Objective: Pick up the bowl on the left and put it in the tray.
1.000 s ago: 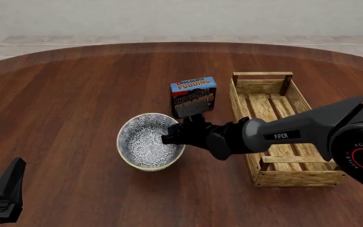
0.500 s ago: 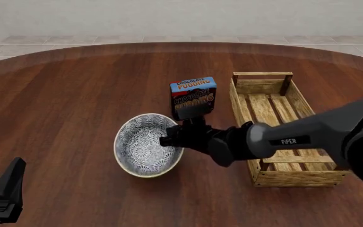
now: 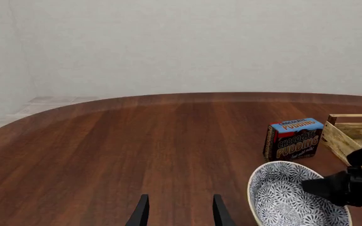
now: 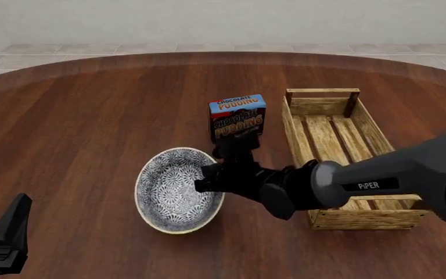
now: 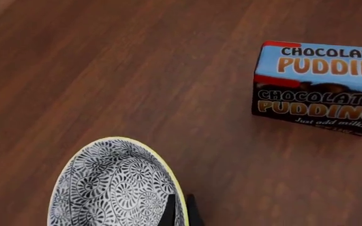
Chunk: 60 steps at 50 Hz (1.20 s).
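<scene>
- The bowl (image 4: pixel 178 190) is near the middle of the table (image 4: pixel 76 133), left of the tray (image 4: pixel 345 156) and just in front of the pudding box (image 4: pixel 238 118). In the front view it looks tilted, its opening turned toward me, so I judge it is already a little lifted on the right side.
- My right gripper (image 4: pixel 207 177) holds the bowl by the rim on the side nearest the tray. In the right wrist view the two fingers (image 5: pixel 168 214) stand almost together, with only the thin wall of the bowl between them: one inside, one outside.
- For this step I would raise slowly and keep the wrist steady, because a grip on the rim lets a deep bowl swing or slip. I want the bowl higher than the tray's side wall before I carry it right.
- I must also pass clear of the pudding box, which is near the gripper.
- The left gripper (image 3: pixel 177 212) is well apart from the bowl, fingers spread, holding nothing.
</scene>
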Motion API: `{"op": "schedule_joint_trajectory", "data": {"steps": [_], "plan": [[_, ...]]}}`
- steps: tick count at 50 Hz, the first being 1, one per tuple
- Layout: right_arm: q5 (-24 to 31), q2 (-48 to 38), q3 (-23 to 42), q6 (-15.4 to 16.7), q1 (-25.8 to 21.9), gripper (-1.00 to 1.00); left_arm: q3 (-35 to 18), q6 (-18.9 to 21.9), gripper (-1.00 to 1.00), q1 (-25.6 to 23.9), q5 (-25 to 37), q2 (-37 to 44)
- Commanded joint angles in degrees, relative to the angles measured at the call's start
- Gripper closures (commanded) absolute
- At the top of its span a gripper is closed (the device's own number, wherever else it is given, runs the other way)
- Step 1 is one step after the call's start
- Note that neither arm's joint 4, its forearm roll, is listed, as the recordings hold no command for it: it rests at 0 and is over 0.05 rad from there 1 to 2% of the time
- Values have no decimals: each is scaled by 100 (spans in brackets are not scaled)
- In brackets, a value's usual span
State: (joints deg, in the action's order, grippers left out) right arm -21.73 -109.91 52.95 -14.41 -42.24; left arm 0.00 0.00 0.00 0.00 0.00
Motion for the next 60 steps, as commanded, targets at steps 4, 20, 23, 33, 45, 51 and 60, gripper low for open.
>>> {"op": "schedule_joint_trajectory", "data": {"steps": [4,20,23,33,45,51,60], "plan": [[-162,219,-312,-210,-117,100,0,0,-100,0,0,0],[-240,727,-622,-334,-213,100,0,0,-100,0,0,0],[-223,833,-656,-327,-206,100,0,0,-100,0,0,0],[-183,1111,-749,-247,-198,100,0,0,-100,0,0,0],[-97,1394,-822,-267,-237,100,0,0,-100,0,0,0],[-21,1603,-857,-192,-248,100,0,0,-100,0,0,0],[131,1845,-856,-113,-222,100,0,0,-100,0,0,0]]}}
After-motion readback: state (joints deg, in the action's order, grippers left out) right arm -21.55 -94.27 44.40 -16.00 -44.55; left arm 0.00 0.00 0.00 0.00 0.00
